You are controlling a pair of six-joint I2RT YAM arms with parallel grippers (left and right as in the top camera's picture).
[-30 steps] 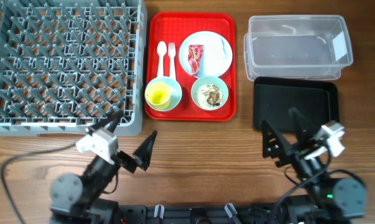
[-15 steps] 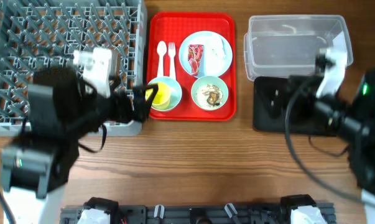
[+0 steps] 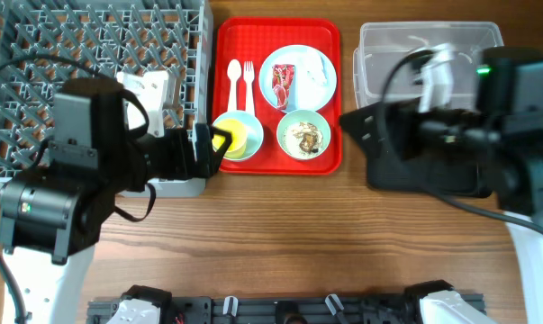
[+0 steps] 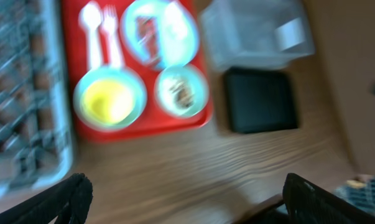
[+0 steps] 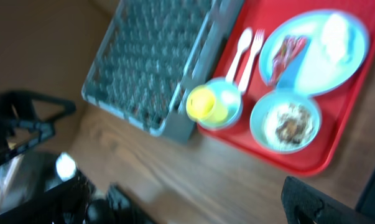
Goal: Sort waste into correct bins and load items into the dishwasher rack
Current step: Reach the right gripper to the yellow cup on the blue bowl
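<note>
The pale blue plate (image 3: 298,76) on the red tray holds the red wrapper (image 3: 282,83) and the white tissue (image 3: 318,70). The white fork and spoon (image 3: 241,79) lie beside it. The yellow cup (image 3: 228,137) stands in the pale blue bowl (image 3: 249,131). The mint bowl (image 3: 304,135) holds rice and brown scraps. The grey rack (image 3: 64,54) is at the left. My left gripper (image 3: 208,148) is open and empty by the rack's front right corner. My right gripper (image 3: 366,126) is open and empty above the black tray (image 3: 433,175), in front of the clear tub (image 3: 429,67).
The red serving tray (image 3: 278,162) sits between the rack and the bins. My left arm covers the rack's front part. My right arm covers much of the black tray. Bare wooden table (image 3: 289,234) runs along the front. Both wrist views are blurred.
Both arms have risen from the table's front edge. The left is now over the rack's front. The right has swung left over the black tray.
</note>
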